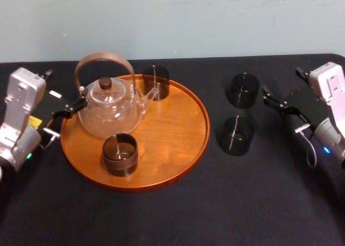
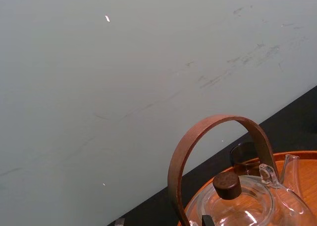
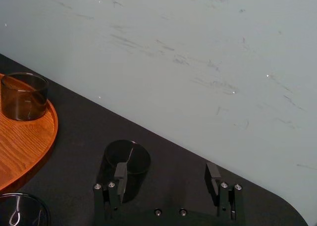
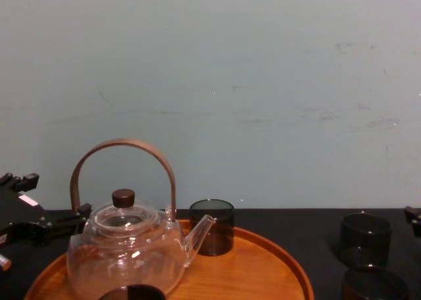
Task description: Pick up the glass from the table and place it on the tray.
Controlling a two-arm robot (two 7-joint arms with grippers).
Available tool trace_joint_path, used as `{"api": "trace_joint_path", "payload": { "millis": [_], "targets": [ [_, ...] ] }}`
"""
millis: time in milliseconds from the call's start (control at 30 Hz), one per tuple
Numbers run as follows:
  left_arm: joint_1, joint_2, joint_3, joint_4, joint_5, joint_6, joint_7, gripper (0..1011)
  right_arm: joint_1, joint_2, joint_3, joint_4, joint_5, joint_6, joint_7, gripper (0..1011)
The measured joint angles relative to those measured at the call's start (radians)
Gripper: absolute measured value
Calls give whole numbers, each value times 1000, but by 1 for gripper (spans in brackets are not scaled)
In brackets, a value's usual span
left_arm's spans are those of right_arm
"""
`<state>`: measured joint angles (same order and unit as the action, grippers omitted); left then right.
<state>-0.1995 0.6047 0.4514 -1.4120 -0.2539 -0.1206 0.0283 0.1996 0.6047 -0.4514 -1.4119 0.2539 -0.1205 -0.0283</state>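
Glass (image 3: 127, 157) lies ahead of right gripper's (image 3: 166, 172) jaws (spread, off-centre).

1. The tray (image 1: 178, 149) rests on the table (image 1: 215, 213).
2. On the tray, the teapot (image 1: 110, 108) sits left, the back glass (image 1: 156, 82) at the rear rim and the front glass (image 1: 120, 154) near the front rim.
3. Right of the tray, the far glass (image 1: 245, 89) stands behind the near glass (image 1: 236, 135).
4. My left gripper (image 1: 64, 119) is just left of the tray, and my right gripper (image 3: 166, 169) is well right of it.

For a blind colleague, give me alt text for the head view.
A round wooden tray on a black table holds a glass teapot and two dark glasses; two more glasses stand on the table right of it. The left gripper sits by the teapot, the right gripper by the farther loose glass.
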Motion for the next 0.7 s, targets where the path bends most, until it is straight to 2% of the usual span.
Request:
{"api": "trace_joint_path", "payload": {
  "millis": [700],
  "targets": [
    [0, 0, 0, 0, 0, 0, 0, 1010, 0, 0, 0, 0, 0, 0, 0, 1002]
  ]
}}
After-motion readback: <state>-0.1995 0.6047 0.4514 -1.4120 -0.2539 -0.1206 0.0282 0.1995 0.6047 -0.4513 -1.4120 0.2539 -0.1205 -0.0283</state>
